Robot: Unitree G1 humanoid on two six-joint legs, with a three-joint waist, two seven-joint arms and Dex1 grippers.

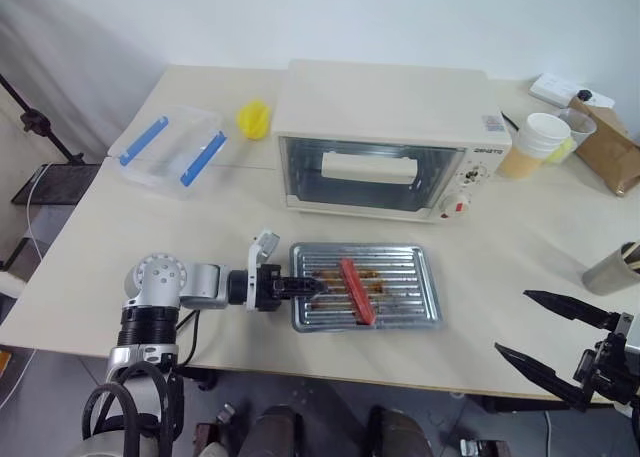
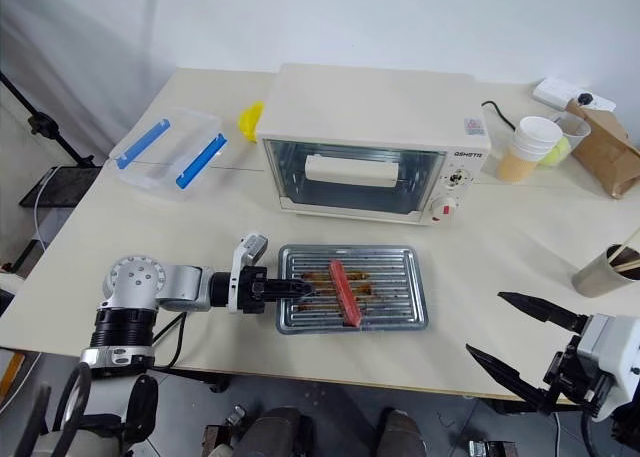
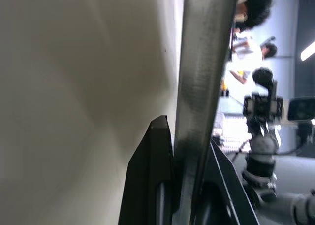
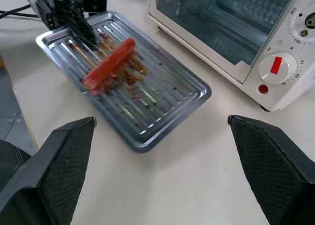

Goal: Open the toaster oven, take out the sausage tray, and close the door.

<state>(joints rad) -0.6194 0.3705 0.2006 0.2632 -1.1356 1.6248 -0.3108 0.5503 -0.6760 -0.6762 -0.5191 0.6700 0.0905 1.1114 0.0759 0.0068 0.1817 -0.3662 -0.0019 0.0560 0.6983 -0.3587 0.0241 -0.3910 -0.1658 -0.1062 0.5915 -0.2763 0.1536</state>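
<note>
The cream-white toaster oven (image 1: 385, 137) stands at the back of the table. Its glass door (image 1: 365, 175) is closed, the bar handle across the window. In front of it the silver sausage tray (image 1: 405, 302) lies flat on the tabletop, with one red sausage (image 1: 356, 289) and brown grease marks on its ridges. My left gripper (image 1: 310, 287) reaches in level from the left and is shut on the tray's left rim (image 3: 197, 87), one finger (image 3: 152, 176) on each side of the metal. My right gripper (image 1: 512, 322) hangs open near the table's front right edge, apart from the tray.
A clear plastic box with blue clips (image 1: 170, 147) and a yellow object (image 1: 253, 119) sit at the back left. Paper cups (image 1: 537, 142), a brown bag (image 1: 610, 149) and a power strip (image 1: 570, 89) are at the back right. A metal cup (image 1: 612, 269) stands at the right edge.
</note>
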